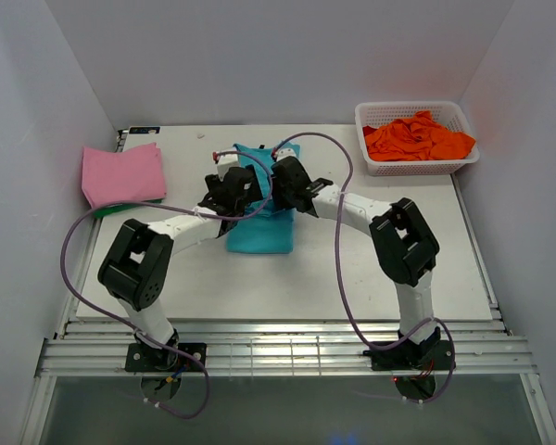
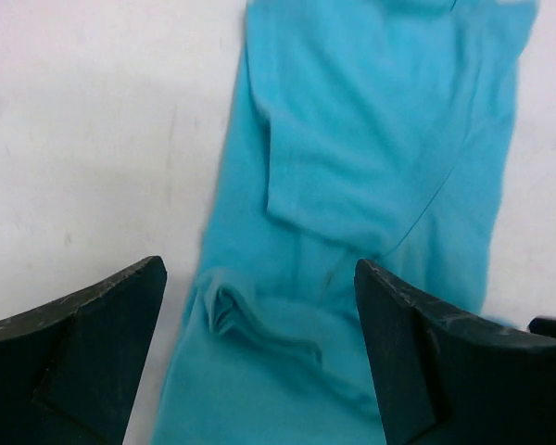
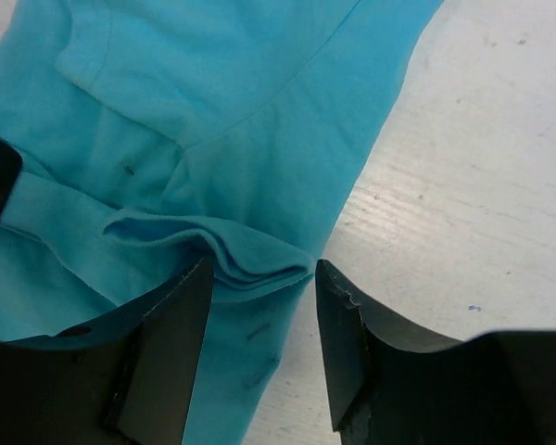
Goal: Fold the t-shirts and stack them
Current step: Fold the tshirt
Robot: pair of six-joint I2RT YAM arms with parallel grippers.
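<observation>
The soft teal-turquoise cloth t-shirt, folded into a long narrow rectangle, lies mid-way across the matte white table. Above the t-shirt, the left end effector has its black wedge fingers wide apart. The right end effector stands apart too, straddling a rumpled layered fold.

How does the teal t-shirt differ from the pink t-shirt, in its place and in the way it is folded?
The teal t-shirt lies mid-table; the pink t-shirt lies at the left edge. The teal one is a long, narrow fold with loose creases; the pink one is a neat, nearly square fold. The teal one rests directly on the table; the pink one sits on a green cloth. Both are plain and folded.
</observation>
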